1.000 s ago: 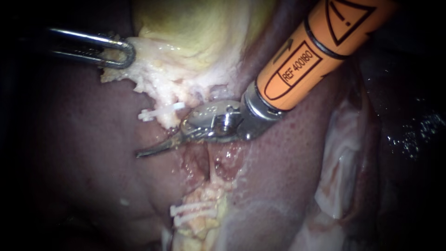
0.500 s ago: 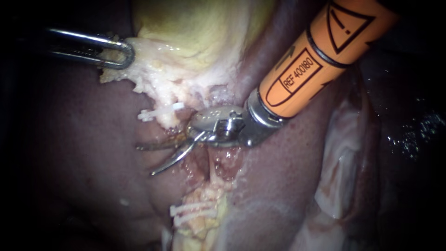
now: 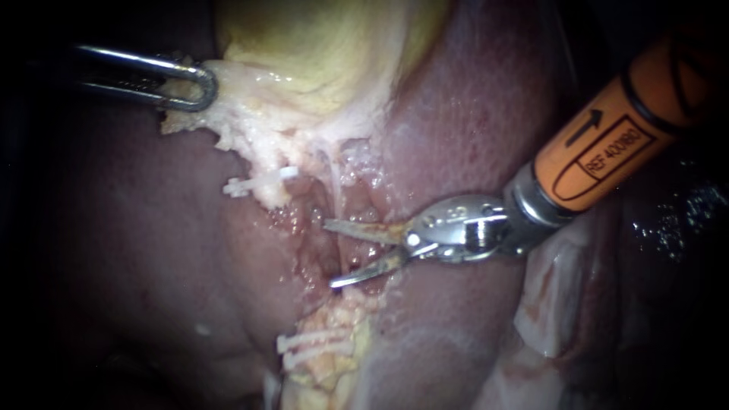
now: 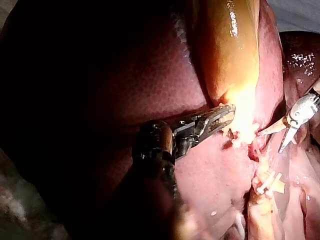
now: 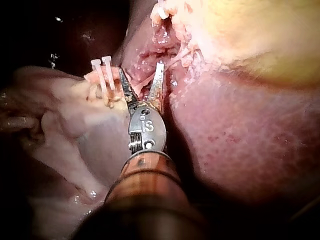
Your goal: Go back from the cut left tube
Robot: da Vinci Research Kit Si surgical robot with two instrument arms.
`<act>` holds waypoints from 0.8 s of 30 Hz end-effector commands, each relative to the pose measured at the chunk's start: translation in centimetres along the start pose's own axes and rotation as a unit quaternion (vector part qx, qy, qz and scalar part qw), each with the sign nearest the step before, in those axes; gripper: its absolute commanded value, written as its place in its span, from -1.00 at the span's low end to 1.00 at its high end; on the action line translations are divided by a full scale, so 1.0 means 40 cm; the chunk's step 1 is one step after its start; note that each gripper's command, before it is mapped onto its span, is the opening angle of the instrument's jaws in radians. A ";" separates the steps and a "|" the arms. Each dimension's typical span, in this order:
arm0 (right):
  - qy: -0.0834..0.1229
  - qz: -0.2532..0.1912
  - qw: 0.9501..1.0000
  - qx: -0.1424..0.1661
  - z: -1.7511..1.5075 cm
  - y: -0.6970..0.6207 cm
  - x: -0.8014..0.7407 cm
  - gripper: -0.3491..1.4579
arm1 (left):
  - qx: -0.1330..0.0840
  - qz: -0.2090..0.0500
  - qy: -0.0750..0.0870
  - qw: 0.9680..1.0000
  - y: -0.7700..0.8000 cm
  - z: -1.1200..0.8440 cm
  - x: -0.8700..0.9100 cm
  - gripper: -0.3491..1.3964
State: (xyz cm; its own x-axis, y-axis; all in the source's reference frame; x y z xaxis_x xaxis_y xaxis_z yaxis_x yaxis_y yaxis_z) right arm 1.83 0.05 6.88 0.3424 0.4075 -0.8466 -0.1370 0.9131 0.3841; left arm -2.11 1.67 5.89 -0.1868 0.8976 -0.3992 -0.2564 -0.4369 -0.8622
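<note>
Two blades of right instrument (image 3: 334, 253) gape, empty | tips between cut tube's (image 3: 338, 313) clips (image 3: 313, 345) | way out: along own shaft, upper right | left instrument (image 3: 199, 87) grips gallbladder (image 3: 319, 53)

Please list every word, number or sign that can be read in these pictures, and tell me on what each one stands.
On the right instrument, orange shaft: a printed label with a sign; marks on instruments are not quoted here.
On its metal head, right wrist view: stamped marks, likewise not quoted.
On the left instrument, liver, gallbladder, clips: no text.
</note>
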 end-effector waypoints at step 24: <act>-0.024 -0.056 0.998 -0.013 -0.0259 0.0082 -0.0037 0.99 | 0.001 0.003 0.000 1.000 -0.0018 0.0042 -0.0029 -1.00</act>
State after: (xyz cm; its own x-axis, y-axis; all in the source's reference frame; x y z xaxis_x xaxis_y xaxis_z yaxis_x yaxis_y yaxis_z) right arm 0.77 0.31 6.75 0.4017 0.3015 -0.8647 -0.1178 0.9534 0.2777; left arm -2.24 1.57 6.09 -0.1867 0.8950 -0.4050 -0.2576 -0.4424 -0.8590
